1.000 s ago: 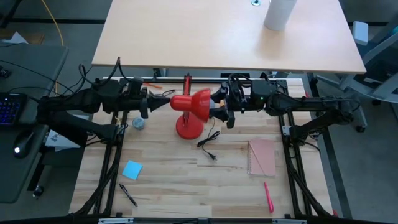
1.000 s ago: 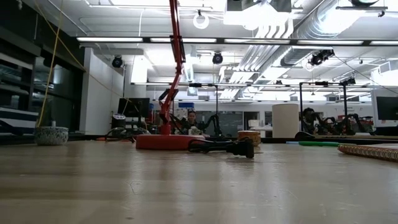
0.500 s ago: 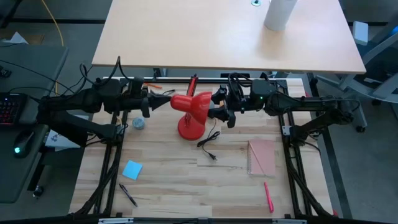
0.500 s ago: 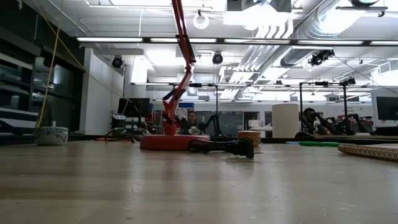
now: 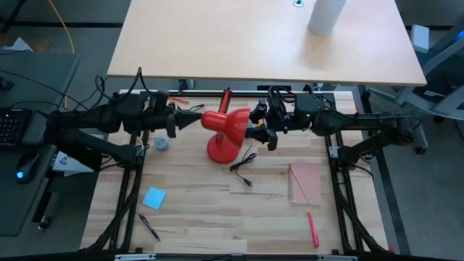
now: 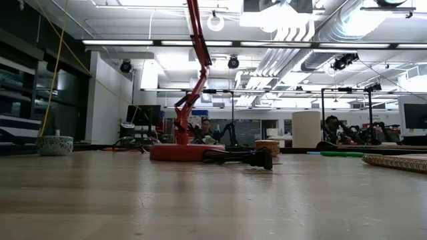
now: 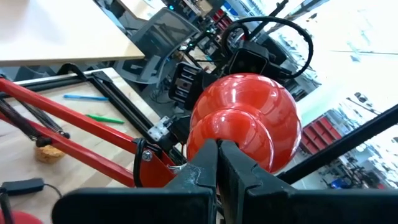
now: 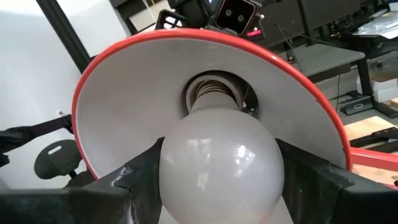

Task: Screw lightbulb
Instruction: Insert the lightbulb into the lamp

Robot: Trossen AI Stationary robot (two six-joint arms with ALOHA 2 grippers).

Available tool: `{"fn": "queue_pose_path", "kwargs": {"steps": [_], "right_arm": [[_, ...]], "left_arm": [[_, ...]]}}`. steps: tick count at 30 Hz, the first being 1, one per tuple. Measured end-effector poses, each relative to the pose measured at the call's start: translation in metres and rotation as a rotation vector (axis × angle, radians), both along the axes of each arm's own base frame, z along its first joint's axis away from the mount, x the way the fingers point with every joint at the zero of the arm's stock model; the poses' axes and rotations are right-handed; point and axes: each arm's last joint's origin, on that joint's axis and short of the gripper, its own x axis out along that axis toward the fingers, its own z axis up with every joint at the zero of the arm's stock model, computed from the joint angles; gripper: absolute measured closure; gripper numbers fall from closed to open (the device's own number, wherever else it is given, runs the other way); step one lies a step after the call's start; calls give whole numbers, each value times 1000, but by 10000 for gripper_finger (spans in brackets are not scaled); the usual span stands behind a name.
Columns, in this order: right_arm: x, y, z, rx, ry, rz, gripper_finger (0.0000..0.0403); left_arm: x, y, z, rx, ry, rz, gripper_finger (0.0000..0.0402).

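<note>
Already you are well into the job: in the right wrist view the lightbulb fills the lower centre of the frame, its screw base entering the socket at the middle of the red lamp shade. You can see threads showing between the glass and the socket mouth, so I judge the bulb started but not seated. The right gripper, just right of centre in the high view, has its 2 fingers spread wide around the bulb and clamped on its sides, so it is pinching the bulb rather than standing free.

On the other side, the left gripper sits left of centre in the high view, and in the left wrist view its fingers are pressed together at the lower centre of the frame, right against the back of the shade. Whether they nip a part of the lamp or only brace it, you cannot tell from here.

What is left, as I read it: more turns until the threads disappear, then release. The lamp base rests on the table just below the shade in the high view
</note>
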Motion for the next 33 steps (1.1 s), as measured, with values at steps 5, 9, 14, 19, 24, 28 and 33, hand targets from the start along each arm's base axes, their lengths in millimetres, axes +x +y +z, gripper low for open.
{"fn": "queue_pose_path", "kwargs": {"steps": [5, 9, 14, 19, 24, 28, 33], "right_arm": [[0, 1, 1, 1, -2, 10, 149], [0, 1, 0, 5, 3, 14, 149], [0, 1, 0, 14, 7, 10, 149], [0, 0, 0, 46, 12, -2, 149], [0, 3, 0, 115, 21, -3, 149], [0, 4, 0, 188, 23, -1, 149], [0, 3, 1, 325, 27, 7, 149]], "left_arm": [[0, -6, 1, -13, -16, -28, 401], [0, -10, 1, -33, -22, -44, 401], [0, -10, 1, -33, -20, -40, 401], [1, -10, 1, -32, -20, -23, 401], [0, -9, 1, 9, -15, 3, 402], [1, -9, 1, 45, -8, 22, 402], [1, -8, 1, 112, 6, 53, 402]]}}
